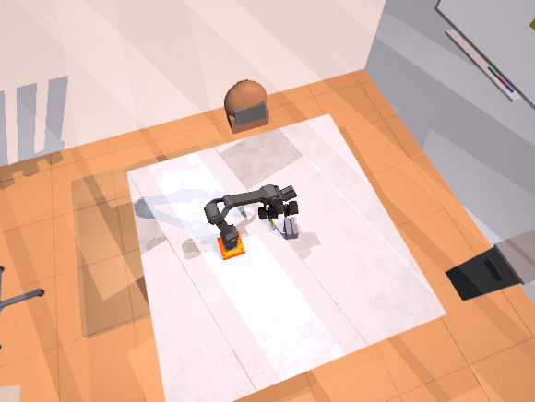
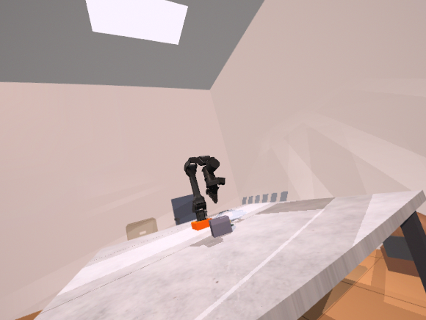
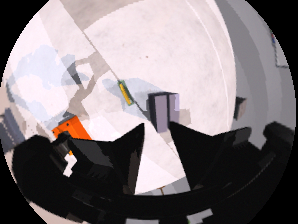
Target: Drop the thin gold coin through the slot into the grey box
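The thin gold coin (image 1: 273, 224) (image 3: 124, 92) stands on edge in its small dark-green holder on the white table (image 1: 369, 277) (image 2: 294, 249). The grey box (image 1: 291, 228) (image 2: 221, 226) (image 3: 161, 111) stands just to the right of it, its slotted lid facing up. My gripper (image 1: 278, 214) (image 2: 214, 200) (image 3: 157, 125) hangs well above the table, over the coin and the box, and points down. Its fingers stand partly apart with nothing between them. In the exterior view the box hides the coin.
The arm's orange base (image 1: 231, 247) (image 2: 200, 224) (image 3: 69, 129) sits on the table to the left of the coin. A brown domed object (image 1: 245, 107) stands at the table's far edge. A dark box (image 1: 484, 272) lies on the floor at the right.
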You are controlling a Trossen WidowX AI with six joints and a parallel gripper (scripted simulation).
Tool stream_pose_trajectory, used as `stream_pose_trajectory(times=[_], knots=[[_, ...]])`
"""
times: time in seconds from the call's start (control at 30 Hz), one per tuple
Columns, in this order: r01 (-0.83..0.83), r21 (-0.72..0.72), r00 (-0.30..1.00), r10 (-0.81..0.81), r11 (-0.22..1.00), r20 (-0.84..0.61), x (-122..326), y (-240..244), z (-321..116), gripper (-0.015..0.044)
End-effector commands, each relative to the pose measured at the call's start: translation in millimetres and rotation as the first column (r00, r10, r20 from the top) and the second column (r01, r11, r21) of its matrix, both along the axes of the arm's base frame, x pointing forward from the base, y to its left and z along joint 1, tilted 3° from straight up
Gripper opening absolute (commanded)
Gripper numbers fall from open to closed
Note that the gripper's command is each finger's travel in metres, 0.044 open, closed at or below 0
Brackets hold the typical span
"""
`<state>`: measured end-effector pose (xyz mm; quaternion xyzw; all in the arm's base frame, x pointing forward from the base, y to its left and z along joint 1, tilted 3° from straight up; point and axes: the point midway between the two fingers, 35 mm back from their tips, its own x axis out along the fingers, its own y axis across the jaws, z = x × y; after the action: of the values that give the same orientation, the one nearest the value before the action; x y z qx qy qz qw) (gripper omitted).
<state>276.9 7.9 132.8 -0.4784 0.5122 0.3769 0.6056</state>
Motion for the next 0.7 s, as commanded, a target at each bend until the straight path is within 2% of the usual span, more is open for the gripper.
stream_pose_trajectory(times=[0.0,0.33,0.5,0.67], knots=[[-0.319,0.070,0.927,0.327,0.945,-0.183,-34,43,-20,0.0161],[-0.334,0.075,0.920,0.342,0.940,-0.190,-31,44,-21,0.0161],[-0.334,0.075,0.920,0.342,0.940,-0.190,-31,45,-54,0.0161],[-0.334,0.075,0.920,0.342,0.940,-0.190,-31,45,-57,0.0161]])
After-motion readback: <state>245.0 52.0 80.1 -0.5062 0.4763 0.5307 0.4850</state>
